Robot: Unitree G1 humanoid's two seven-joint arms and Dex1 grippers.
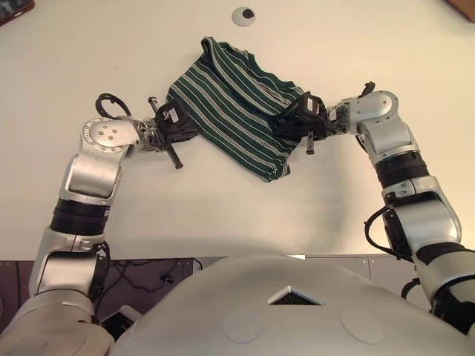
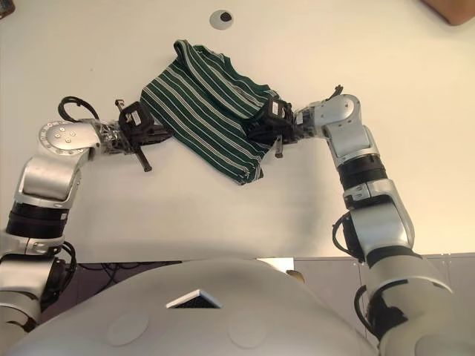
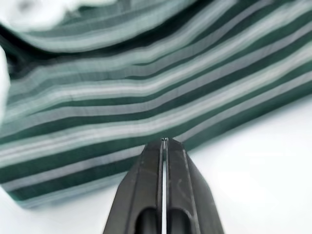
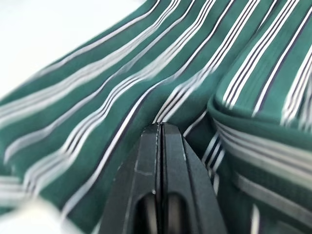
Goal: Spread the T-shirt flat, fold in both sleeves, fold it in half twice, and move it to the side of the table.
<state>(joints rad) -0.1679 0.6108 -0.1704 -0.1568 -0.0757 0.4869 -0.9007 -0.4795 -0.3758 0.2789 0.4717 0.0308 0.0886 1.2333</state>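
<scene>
A dark green T-shirt [image 1: 230,111] with white stripes lies bunched and partly folded over on the white table [image 1: 223,215], slanting from the far middle toward the near right. My left gripper [image 1: 180,127] is at the shirt's left edge, its fingers pressed together at the hem [image 3: 164,141]. My right gripper [image 1: 288,122] is at the shirt's right edge, shut with striped cloth [image 4: 97,122] all around its tip [image 4: 160,126]. A corner of the shirt [image 1: 271,172] points toward me below the right gripper.
A round grey cap [image 1: 243,15] sits in the table beyond the shirt. A dark object [image 1: 11,9] shows at the far left corner and a brown one [image 1: 464,6] at the far right. The table's front edge [image 1: 223,256] runs close to me.
</scene>
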